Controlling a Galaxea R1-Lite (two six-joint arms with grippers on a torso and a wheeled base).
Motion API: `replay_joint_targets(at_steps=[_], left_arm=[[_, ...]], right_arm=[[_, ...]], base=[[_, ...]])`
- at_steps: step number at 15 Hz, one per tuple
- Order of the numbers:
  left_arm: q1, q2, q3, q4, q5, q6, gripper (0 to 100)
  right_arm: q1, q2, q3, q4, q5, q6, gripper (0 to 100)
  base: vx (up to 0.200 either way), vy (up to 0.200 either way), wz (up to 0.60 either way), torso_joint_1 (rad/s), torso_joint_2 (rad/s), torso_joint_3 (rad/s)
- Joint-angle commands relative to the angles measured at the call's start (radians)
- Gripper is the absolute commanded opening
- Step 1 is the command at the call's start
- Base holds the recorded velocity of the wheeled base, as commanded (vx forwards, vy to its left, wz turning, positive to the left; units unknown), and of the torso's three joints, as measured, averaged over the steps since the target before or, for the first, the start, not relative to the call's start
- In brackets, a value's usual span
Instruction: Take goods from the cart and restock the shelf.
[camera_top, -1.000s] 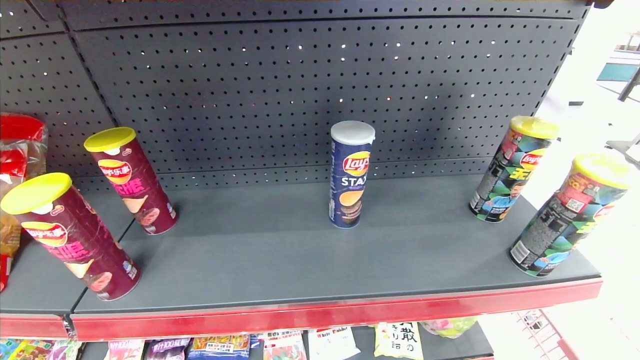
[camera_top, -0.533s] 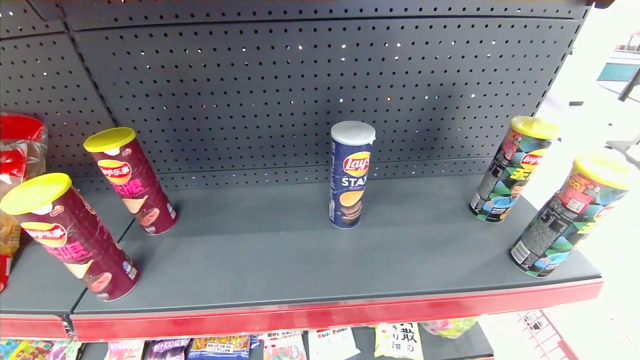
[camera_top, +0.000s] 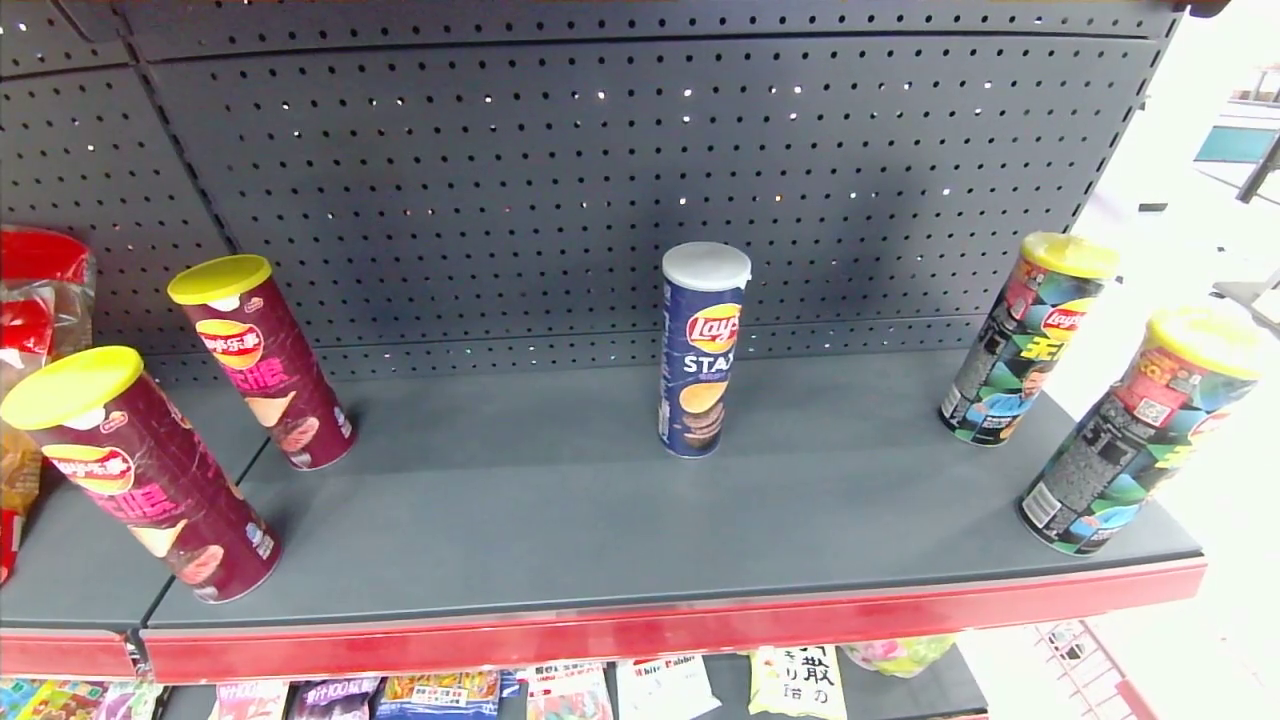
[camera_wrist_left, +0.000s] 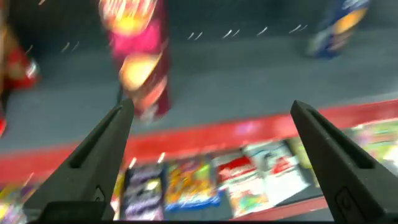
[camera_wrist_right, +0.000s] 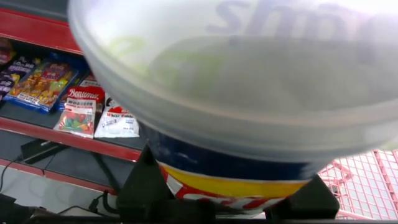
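Right claw (camera_wrist_right: 229, 198) holds a blue, clear-lidded cardboard chip canister (camera_wrist_right: 236, 93) below the red front edge of the dark grey metal shelf (camera_top: 560, 530); left claw (camera_wrist_left: 211, 112), seemingly nearer, gapes empty.

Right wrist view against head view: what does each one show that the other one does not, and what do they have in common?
Right wrist view adds: a blue canister with a clear lid, very close, held between the jaws of the right gripper.
Head view adds: the grey upper shelf with five standing canisters, namely two maroon canisters, one blue canister with a grey lid and two black-and-green canisters, and the pegboard back.
Both: snack packets on the lower shelf, red shelf edging and the red wire cart.
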Motion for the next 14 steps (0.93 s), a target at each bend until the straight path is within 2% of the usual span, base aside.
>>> replay_joint_targets(at_steps=[1,2,3,4,5,6,7,9,11,14], left_arm=[[-0.176,0.52,-0.345,-0.014,-0.301,0.068,100],[-0.193,0.635,-0.359,-0.021,-0.347,0.103,100],[-0.208,0.719,-0.383,-0.052,-0.365,0.114,100],[-0.264,0.897,-0.44,-0.164,-0.378,0.135,100],[-0.299,1.032,-0.475,-0.279,-0.37,0.152,100],[-0.313,1.095,-0.489,-0.337,-0.364,0.16,100],[-0.374,1.21,-0.537,-0.397,-0.321,0.161,100],[-0.435,1.342,-0.67,-0.391,-0.287,0.153,100],[-0.438,1.485,-0.78,-0.4,-0.289,0.169,100],[-0.445,1.626,-0.897,-0.4,-0.336,0.203,100]], right_arm=[[0.008,0.002,0.0,0.0,-0.001,0.0,0],[0.008,-0.001,0.0,0.0,-0.003,0.0,0],[0.008,-0.006,0.0,0.0,-0.004,0.0,0],[0.004,-0.012,0.0,0.0,-0.007,0.0,0],[0.002,-0.012,0.0,0.0,-0.009,0.003,0],[0.002,-0.012,0.0,0.0,-0.009,0.002,0],[0.001,-0.012,0.0,0.0,-0.009,0.002,0],[0.002,-0.014,0.001,-0.002,-0.01,0.002,0],[0.002,-0.014,0.001,-0.002,-0.01,0.002,0],[0.002,-0.014,0.001,-0.002,-0.009,0.003,0]], base=[[0.0,0.0,0.0,0.0,0.0,0.0],[0.0,0.0,0.0,0.0,0.0,0.0],[0.0,0.0,0.0,0.0,0.0,0.0],[0.0,0.0,0.0,0.0,0.0,0.0],[0.0,0.0,0.0,0.0,0.0,0.0],[0.0,0.0,0.0,0.0,0.0,0.0],[0.0,0.0,0.0,0.0,0.0,0.0],[0.0,0.0,0.0,0.0,0.0,0.0],[0.0,0.0,0.0,0.0,0.0,0.0],[0.0,0.0,0.0,0.0,0.0,0.0]])
